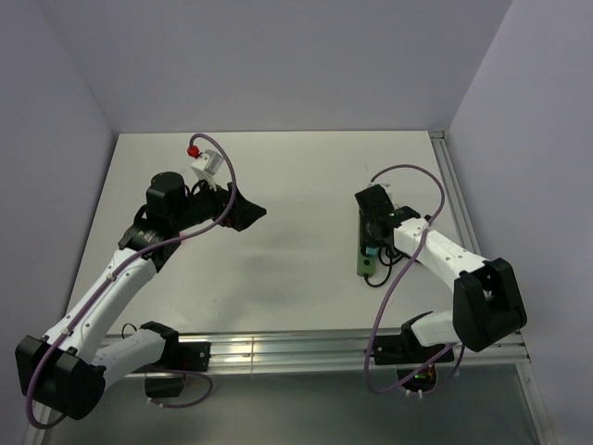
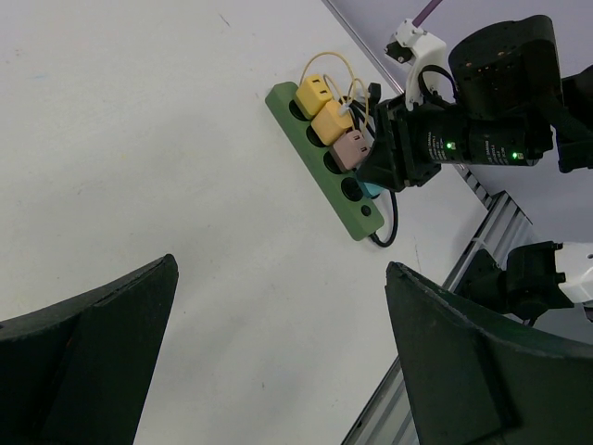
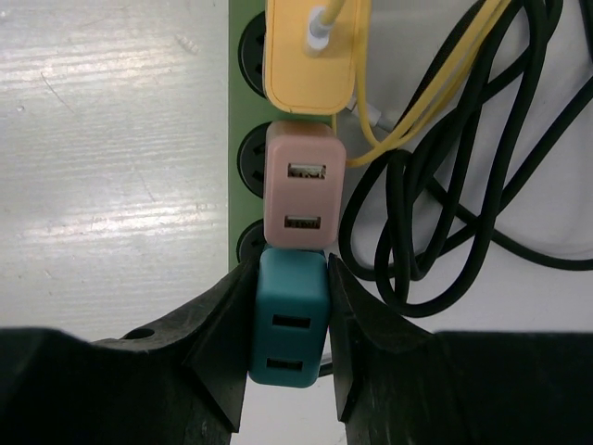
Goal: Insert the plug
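A green power strip (image 1: 362, 262) (image 2: 313, 176) (image 3: 243, 111) lies at the right of the table. It carries two yellow plugs (image 2: 322, 104) (image 3: 310, 56) and a pink plug (image 2: 352, 148) (image 3: 304, 195). My right gripper (image 1: 372, 243) (image 3: 289, 324) is shut on a teal plug (image 3: 289, 315) (image 2: 372, 190). That plug sits right in front of the pink one, over the strip's fourth socket; its pins are hidden. My left gripper (image 1: 252, 213) (image 2: 278, 269) hangs open over bare table at centre left, holding nothing.
A black cable (image 3: 435, 213) coils beside the strip on its right, with thin yellow cords over it. A metal rail (image 1: 306, 350) runs along the near table edge and another (image 1: 459, 199) along the right edge. Grey walls enclose the table.
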`<state>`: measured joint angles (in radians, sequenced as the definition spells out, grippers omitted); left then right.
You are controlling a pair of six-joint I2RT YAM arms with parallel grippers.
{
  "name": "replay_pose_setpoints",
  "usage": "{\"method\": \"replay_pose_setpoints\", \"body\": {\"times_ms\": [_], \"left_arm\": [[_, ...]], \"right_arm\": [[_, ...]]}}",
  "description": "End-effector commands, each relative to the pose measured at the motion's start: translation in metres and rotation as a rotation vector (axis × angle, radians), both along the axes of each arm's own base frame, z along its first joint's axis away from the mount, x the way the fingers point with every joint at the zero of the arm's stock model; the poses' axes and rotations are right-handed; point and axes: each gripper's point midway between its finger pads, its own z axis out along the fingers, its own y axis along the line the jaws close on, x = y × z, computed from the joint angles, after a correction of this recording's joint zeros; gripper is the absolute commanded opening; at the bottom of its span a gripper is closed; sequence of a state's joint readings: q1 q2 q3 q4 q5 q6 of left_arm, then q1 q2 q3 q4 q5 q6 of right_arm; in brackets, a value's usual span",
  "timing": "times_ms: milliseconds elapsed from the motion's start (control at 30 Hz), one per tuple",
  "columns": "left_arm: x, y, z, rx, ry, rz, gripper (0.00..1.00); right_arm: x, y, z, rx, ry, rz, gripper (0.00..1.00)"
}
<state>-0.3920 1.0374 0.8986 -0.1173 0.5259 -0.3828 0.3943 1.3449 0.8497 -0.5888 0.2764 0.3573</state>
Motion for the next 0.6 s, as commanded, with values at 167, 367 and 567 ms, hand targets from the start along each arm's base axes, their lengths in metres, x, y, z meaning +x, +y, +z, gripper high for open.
{"method": "replay_pose_setpoints", "body": {"times_ms": [167,367,567], "left_arm": [[-0.001,0.000,0.011,-0.012,-0.054,-0.010,1.00],[-0.002,0.000,0.012,-0.012,-0.060,-0.012,1.00],[-0.004,0.000,0.016,-0.020,-0.067,-0.018,1.00]], "right_arm": [[0.020,0.000,0.004,-0.020,-0.029,0.000,0.00],[0.015,0.006,-0.011,0.001,0.027,0.009,0.00],[0.000,0.013,-0.028,0.072,0.088,-0.074,0.00]]}}
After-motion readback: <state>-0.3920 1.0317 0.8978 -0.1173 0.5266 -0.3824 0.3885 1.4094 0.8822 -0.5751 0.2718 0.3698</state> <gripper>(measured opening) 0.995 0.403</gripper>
